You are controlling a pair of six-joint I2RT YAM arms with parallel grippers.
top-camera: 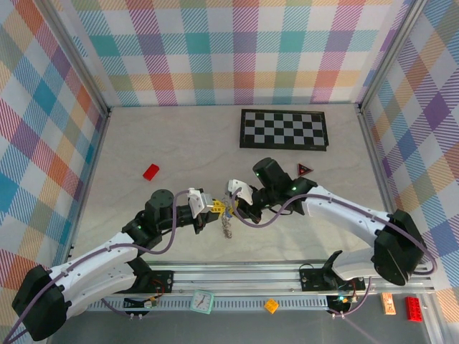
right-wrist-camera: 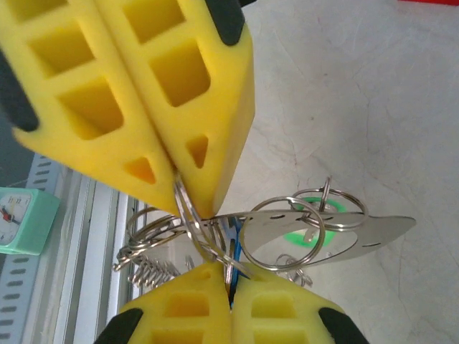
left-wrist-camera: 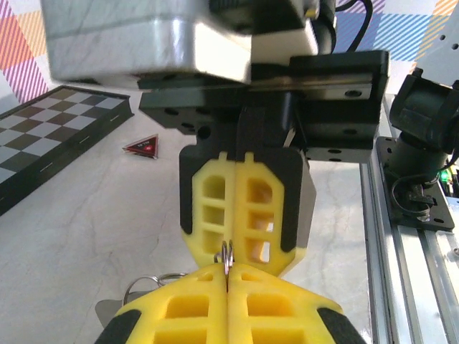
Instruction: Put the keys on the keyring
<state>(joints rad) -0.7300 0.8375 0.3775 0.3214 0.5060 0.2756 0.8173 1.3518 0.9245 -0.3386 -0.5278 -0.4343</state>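
Since a split ring has to be steadied from both sides before anything can be worked onto it, we have our two arms meeting tip to tip on the near side of the chequered board (top-camera: 283, 129), well apart from it. Our left gripper (right-wrist-camera: 183, 204) is clenched on the wire of the keyring (top-camera: 228, 223), holding it up so the bunch dangles free. Our right gripper (right-wrist-camera: 231, 287) is pinched shut on the same bunch from the opposite side, where the blue key (right-wrist-camera: 234, 254) runs in between its pads. We cannot tell whether it grips the key itself. The green key (right-wrist-camera: 305, 233) shows behind a flat metal blade (right-wrist-camera: 358, 233) among the rings.
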